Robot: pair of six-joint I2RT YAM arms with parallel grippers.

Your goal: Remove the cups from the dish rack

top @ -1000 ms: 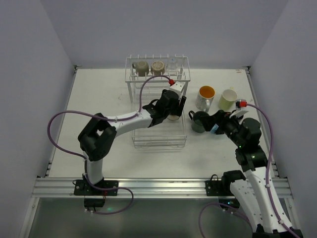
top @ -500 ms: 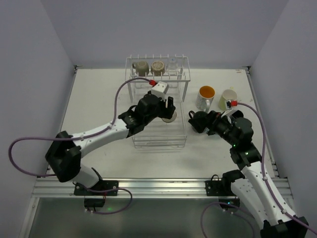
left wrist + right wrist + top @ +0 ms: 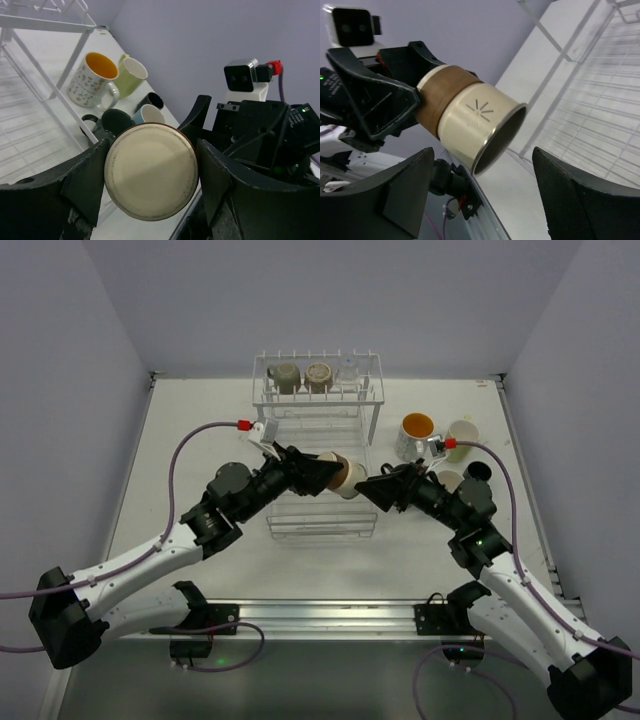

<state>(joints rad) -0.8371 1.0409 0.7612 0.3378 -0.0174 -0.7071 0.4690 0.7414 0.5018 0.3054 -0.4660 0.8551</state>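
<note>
Holding a cream-and-brown cup (image 3: 350, 478) sideways, the left gripper (image 3: 328, 472) has its jaws partly closed, one finger on each side of the cup's brown base end. We see the cup's flat bottom facing back into those jaws, with the fingers (image 3: 82, 182) pressed on its sides. Its mouth points away from them, straight at the right gripper (image 3: 372, 490).

We read the right gripper as wide open and holding nothing. Its fingers (image 3: 405, 192) stand far apart. The cup's rim sits just ahead of the gap between them, and we see no contact.

Below both sets of jaws is the lower basket of the dish rack (image 3: 320, 515). The held cup is lifted clear of the wires.

Beyond the left jaws, on the rack's upper shelf, we count three cups:
- an olive cup (image 3: 284, 377)
- a tan cup (image 3: 318, 375)
- a clear glass (image 3: 348, 368)

Behind the right jaws, on the table, are five more:
- a white mug with orange inside (image 3: 92, 80)
- a pale yellow-green mug (image 3: 131, 75)
- a small dark cup (image 3: 150, 101)
- a light blue cup (image 3: 150, 114)
- a dark green mug (image 3: 112, 122)
</note>
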